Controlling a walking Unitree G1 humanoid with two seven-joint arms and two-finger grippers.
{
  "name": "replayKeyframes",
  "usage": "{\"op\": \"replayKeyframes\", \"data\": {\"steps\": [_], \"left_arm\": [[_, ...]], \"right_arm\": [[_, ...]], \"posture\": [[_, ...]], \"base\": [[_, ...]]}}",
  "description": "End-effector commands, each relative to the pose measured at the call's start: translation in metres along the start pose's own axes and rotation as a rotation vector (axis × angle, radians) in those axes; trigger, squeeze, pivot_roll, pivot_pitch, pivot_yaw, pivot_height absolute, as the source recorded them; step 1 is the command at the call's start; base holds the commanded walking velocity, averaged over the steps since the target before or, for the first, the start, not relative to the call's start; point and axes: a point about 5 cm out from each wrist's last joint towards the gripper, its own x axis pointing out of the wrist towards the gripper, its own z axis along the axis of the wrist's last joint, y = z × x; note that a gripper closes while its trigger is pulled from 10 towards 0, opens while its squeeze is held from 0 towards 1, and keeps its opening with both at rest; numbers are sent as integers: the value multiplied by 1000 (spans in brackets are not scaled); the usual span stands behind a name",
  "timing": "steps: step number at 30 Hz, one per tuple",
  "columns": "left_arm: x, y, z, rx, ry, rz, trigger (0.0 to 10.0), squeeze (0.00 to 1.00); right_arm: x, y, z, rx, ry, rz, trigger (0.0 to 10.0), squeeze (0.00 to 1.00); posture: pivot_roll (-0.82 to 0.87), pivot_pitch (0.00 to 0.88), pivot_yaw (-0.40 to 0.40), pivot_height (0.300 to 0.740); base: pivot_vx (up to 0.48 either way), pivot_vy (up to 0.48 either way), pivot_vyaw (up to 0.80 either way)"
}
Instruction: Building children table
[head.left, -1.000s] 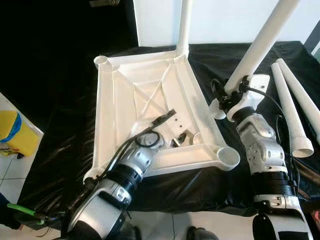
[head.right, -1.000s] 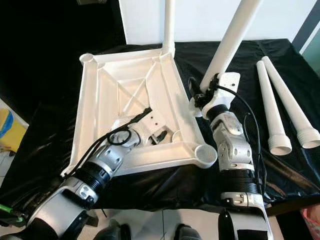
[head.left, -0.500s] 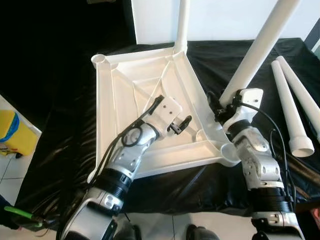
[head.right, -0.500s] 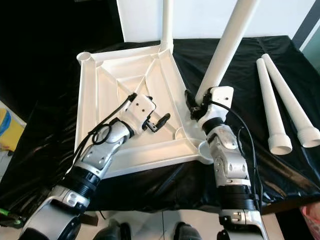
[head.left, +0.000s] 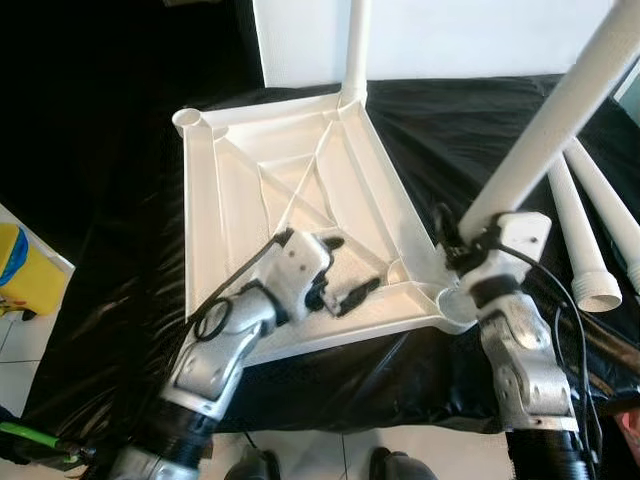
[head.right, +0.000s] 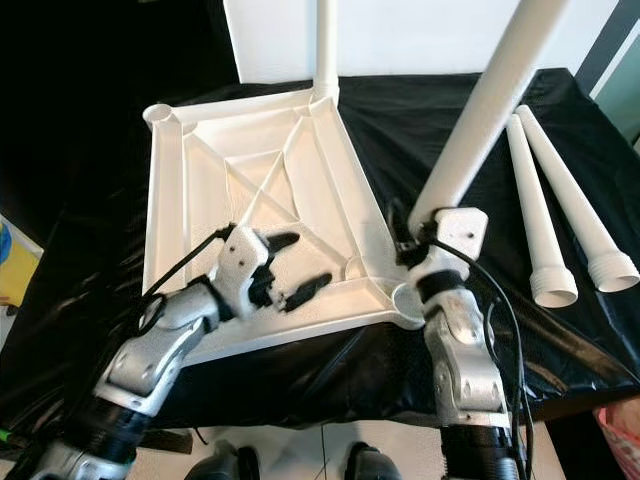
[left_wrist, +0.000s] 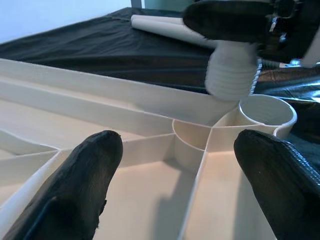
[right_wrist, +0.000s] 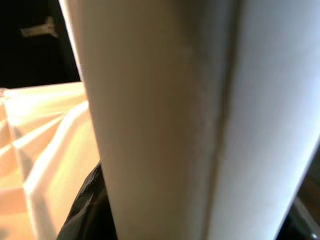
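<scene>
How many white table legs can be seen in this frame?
4: one leg standing in the upturned tabletop's far corner, one leg held by the right gripper over the near corner socket, two spare legs lying on the black cloth.

The upright leg (head.left: 355, 50) at the tabletop's (head.left: 240, 200) far corner runs out past the picture's upper edge, so its free end cannot be seen. The slanted leg (head.right: 490, 110) in the right gripper (head.right: 415, 240) is also cut off at the top, and its threaded foot (left_wrist: 232, 75) sits behind the gripper's housing in the eye views. Whether that foot touches the near corner socket (left_wrist: 265, 112) cannot be told. In the right wrist view the leg is a blurred pale mass hiding the fingers. The yellow object (head.left: 25, 270) by the left edge is partly cropped.
</scene>
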Motion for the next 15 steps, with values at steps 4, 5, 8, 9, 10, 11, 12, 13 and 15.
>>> {"op": "replayKeyframes", "data": {"steps": [4,5,8,9,10,11,12,13,15], "left_arm": [[-2,-7,2,-12,-6,-72,10000,0],[-2,-7,2,-10,-7,-71,10000,0],[-1,-6,3,-17,-11,-70,10000,0],[-1,-6,3,-17,-11,-70,10000,0],[0,-7,4,-22,-10,-70,10000,0],[0,-7,4,-22,-10,-70,10000,0],[1,-8,4,-19,-5,-75,10000,0],[1,-8,4,-19,-5,-75,10000,0],[2,-15,2,-20,11,-114,10000,0]], "right_arm": [[-10,0,4,-41,-13,-17,10000,0],[-13,0,4,-47,-9,-22,10000,0],[-17,1,2,-44,0,-23,10000,0],[-17,1,2,-44,0,-23,10000,0],[-20,5,0,-41,9,-15,10000,0],[-20,5,0,-41,9,-15,10000,0],[-24,8,-1,-32,18,-7,10000,0],[-24,8,-1,-32,18,-7,10000,0],[-31,15,-5,-27,36,18,10000,0]], "posture": [[-58,152,14,740],[-60,155,14,740],[-64,157,14,740],[-64,157,14,740],[-65,160,16,740],[-65,160,16,740],[-65,160,17,740],[-65,160,17,740],[-68,163,19,740]], "base": [[0,0,0],[0,0,0],[0,0,0],[0,0,0],[0,0,0],[0,0,0],[0,0,0],[0,0,0],[0,0,0]]}}
